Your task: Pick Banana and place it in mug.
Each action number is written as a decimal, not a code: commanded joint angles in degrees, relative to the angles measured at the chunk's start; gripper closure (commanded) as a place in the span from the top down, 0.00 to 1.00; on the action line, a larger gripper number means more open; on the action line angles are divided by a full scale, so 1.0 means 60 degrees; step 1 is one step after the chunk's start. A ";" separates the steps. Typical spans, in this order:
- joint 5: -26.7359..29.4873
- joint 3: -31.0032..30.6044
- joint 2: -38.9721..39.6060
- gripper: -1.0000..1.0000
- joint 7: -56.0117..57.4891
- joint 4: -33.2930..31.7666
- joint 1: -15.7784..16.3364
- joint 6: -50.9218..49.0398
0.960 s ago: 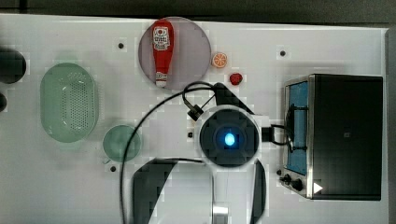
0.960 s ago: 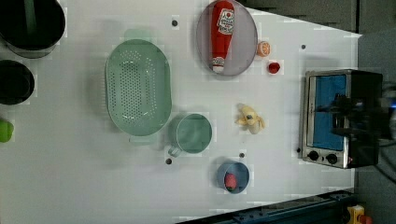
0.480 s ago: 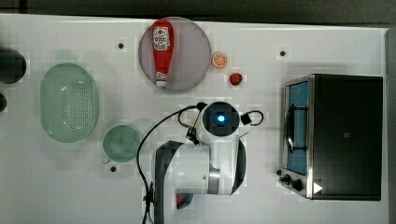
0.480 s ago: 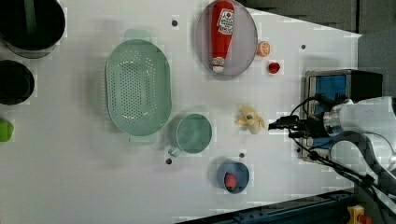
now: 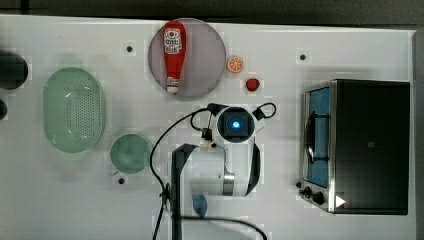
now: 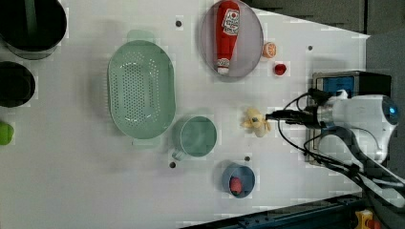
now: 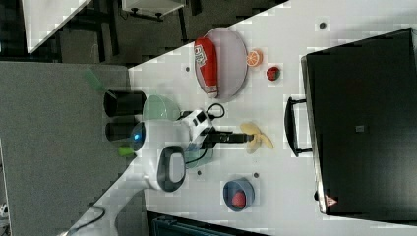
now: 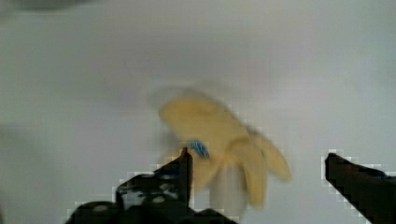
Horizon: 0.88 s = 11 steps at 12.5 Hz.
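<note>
The banana [image 6: 255, 124], a small yellow bunch, lies on the white table between the mug and the toaster oven; it also shows in the right view [image 7: 257, 138]. My gripper [image 6: 267, 116] reaches it from the left view's right, open. In the wrist view the banana [image 8: 224, 144] sits between and just beyond the two black fingers of the gripper [image 8: 257, 158], nothing held. The arm's wrist [image 5: 235, 124] covers the banana in the top view. The mug [image 5: 130, 153] is round and pale green and stands to the left view's left of the banana [image 6: 195, 136].
A green perforated oval basket [image 6: 141, 89] stands beyond the mug. A grey plate [image 5: 205, 55] carries a ketchup bottle [image 5: 172, 52]. An orange slice [image 5: 234, 64] and a red piece [image 5: 252, 84] lie nearby. The toaster oven [image 5: 370, 145] and a blue bowl [image 6: 227, 174] flank the banana.
The arm has come straight down toward the banana. The gripper, still open, now sits at the banana.
</note>
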<state>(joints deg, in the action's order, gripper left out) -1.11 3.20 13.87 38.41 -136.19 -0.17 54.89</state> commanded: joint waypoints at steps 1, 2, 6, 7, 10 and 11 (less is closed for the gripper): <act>-0.0072 0.0096 0.0822 1.00 0.0735 -0.0274 0.0029 0.1074; -0.0072 0.0090 0.1040 1.00 0.0733 -0.0288 0.0034 0.1440; -0.0072 0.0027 0.1497 1.00 0.0727 -0.0347 0.0050 0.2175; -0.0071 0.0036 0.1533 0.96 0.0729 -0.0396 0.0052 0.2341; -0.0065 0.0007 0.1529 0.60 0.0730 -0.0485 0.0051 0.2376; -0.0063 0.0001 0.1461 0.49 0.0728 -0.0476 0.0051 0.2429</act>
<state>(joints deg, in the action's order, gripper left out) -1.64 4.01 23.32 41.10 -139.43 -0.34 68.26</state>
